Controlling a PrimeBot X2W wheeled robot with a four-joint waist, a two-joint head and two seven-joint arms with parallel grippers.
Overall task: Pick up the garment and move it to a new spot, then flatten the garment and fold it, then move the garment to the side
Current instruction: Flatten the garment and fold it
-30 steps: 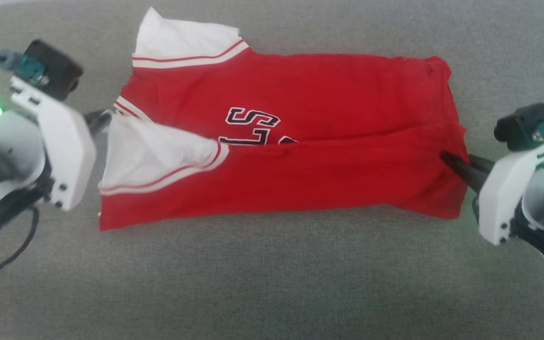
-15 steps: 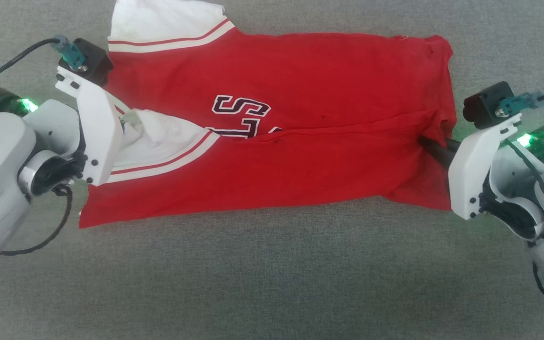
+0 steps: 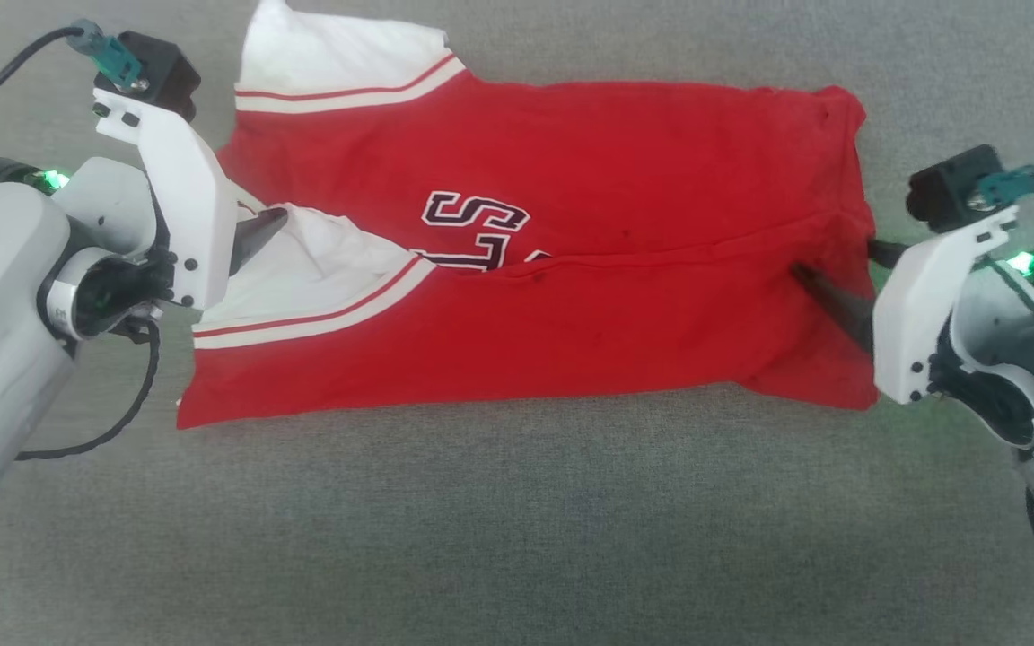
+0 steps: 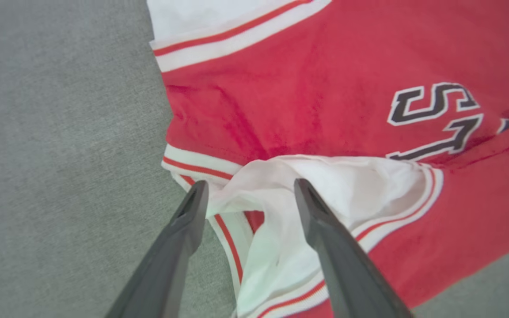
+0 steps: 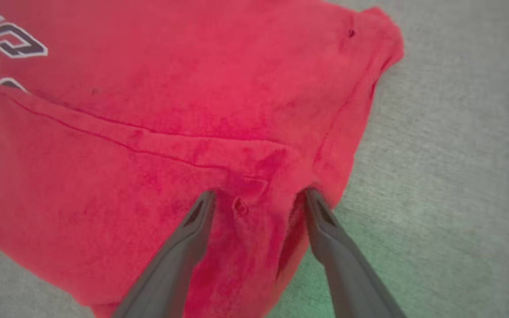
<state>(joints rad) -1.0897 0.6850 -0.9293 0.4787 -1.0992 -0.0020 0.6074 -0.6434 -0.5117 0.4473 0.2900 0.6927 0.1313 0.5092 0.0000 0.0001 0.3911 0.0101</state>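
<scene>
Head view: the red jersey (image 3: pixel 571 296) lies folded lengthwise mid-frame on gray cloth (image 3: pixel 517 538). Left wrist view: the left gripper (image 4: pixel 250 185) gapes wide over the white sleeve (image 4: pixel 281 198) at bottom centre, gripping nothing. Right wrist view: the right gripper (image 5: pixel 259 194) is wide over the hem (image 5: pixel 245 212) too, probably so the fold sits undisturbed.

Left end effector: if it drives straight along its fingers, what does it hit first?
The left end effector would likely meet the white sleeve of the shirt first: its bunched fold sits between the open fingers. Height above it is unclear.
</scene>
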